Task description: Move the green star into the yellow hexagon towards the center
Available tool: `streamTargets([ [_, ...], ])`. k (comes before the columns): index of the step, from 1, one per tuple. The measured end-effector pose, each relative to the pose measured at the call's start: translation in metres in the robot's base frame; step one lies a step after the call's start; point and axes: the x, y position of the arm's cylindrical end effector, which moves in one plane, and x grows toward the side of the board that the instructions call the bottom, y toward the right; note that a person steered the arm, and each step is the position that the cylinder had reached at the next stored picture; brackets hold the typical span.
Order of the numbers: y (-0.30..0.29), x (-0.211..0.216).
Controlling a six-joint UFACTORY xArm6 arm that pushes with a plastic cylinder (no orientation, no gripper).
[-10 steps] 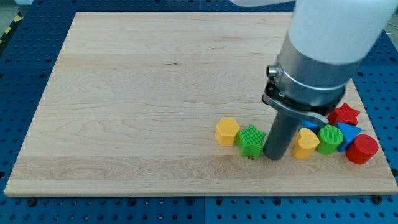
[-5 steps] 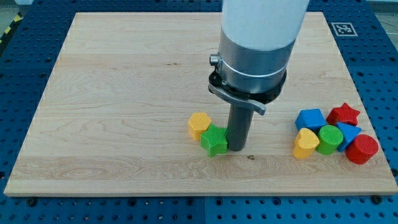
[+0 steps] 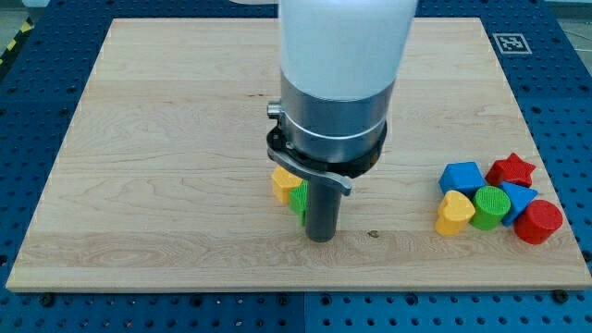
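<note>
We see the wooden board [image 3: 166, 139] filling most of the view, lying on a blue perforated table [image 3: 28, 102]. Over its middle hangs our arm's white and grey body [image 3: 338, 83], which narrows to the dark rod; we carry no hand that could open or close, only this rod, and my tip [image 3: 320, 238] rests on the board well toward the bottom edge from the centre. Pressed against the rod's left side is the green star [image 3: 298, 199], mostly hidden behind it, so that only a sliver shows. The yellow hexagon [image 3: 282, 184] sits touching the star on its upper left, also partly covered by the arm's collar. Both lie about midway between the board's left and right edges, but well toward the bottom edge. Near the bottom right corner a tight cluster stands well apart from the tip: a blue cube [image 3: 462, 177], a red star [image 3: 511, 170], a blue triangle [image 3: 520, 196], a red cylinder [image 3: 539, 222], a green cylinder [image 3: 490, 206] and a yellow heart [image 3: 454, 214], each touching a neighbour.
</note>
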Motion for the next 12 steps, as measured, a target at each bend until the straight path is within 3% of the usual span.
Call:
streamTargets([
  [3,-0.008,-0.046],
  [6,-0.052,-0.079],
  [7,-0.05,-0.04],
  [9,0.053,-0.032],
  [10,0.059,-0.062],
  [12,0.005,-0.087],
])
